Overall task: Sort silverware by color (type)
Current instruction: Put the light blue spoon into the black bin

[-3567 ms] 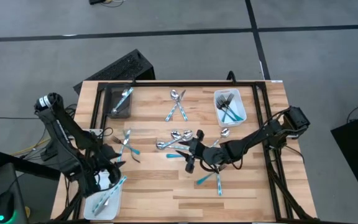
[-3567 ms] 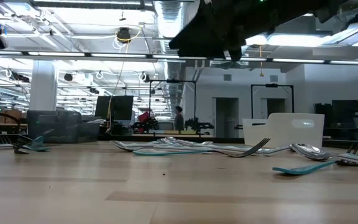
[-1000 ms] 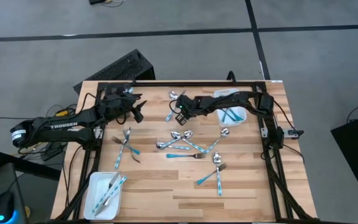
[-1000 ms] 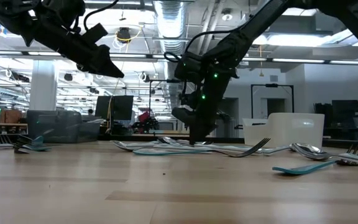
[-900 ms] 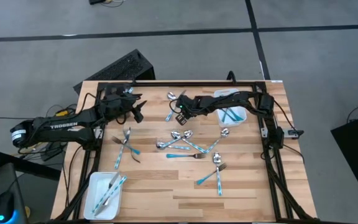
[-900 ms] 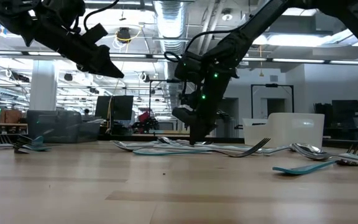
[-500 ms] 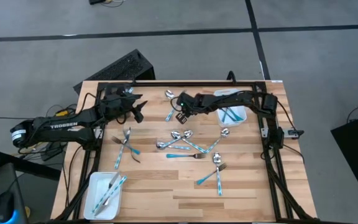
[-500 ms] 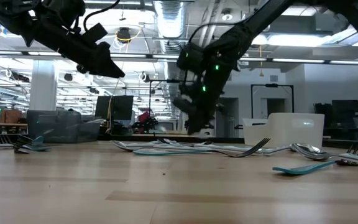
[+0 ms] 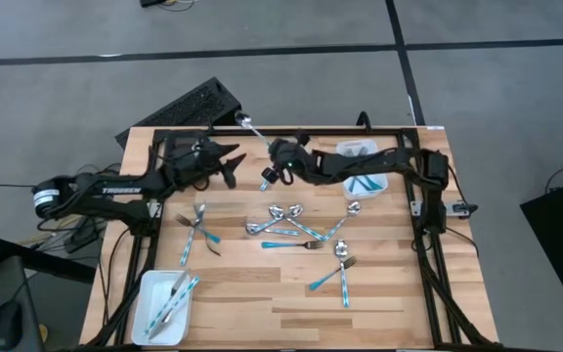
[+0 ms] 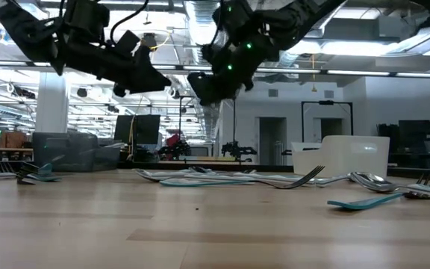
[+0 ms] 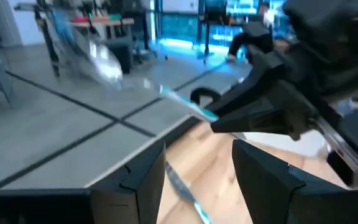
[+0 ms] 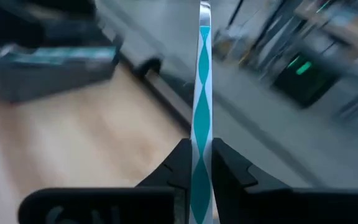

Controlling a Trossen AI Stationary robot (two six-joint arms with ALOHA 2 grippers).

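Note:
My right gripper (image 9: 273,154) hangs over the table's far middle, shut on a spoon (image 9: 250,125) with a teal handle. The spoon's silver head (image 11: 102,62) points toward the far left. My left gripper (image 9: 235,166) is open with nothing between its fingers. It stands just left of the right gripper, pointing at it. More silverware (image 9: 291,221) lies loose on the middle of the table. One teal-handled piece (image 9: 264,182) lies flat below the grippers. My right gripper pinches the spoon's teal handle (image 12: 199,157) between its two fingers. The handle runs along the fingers and out past their tips. The fingers come from the table's right, nearly level. The spoon is lifted clear, head end foremost, out toward the table's far edge.
A dark grey bin (image 9: 180,149) stands at the far left, partly under my left arm. A white tray (image 9: 356,150) with forks sits far right, under my right arm. Another white tray (image 9: 162,309) sits at the near left corner. Three pieces (image 9: 198,235) lie left of centre.
My right gripper has risen from the table toward the far edge with the spoon. It has tipped from pointing down to nearly level. The spoon is lifted clear. My left gripper has moved a little toward the right gripper.

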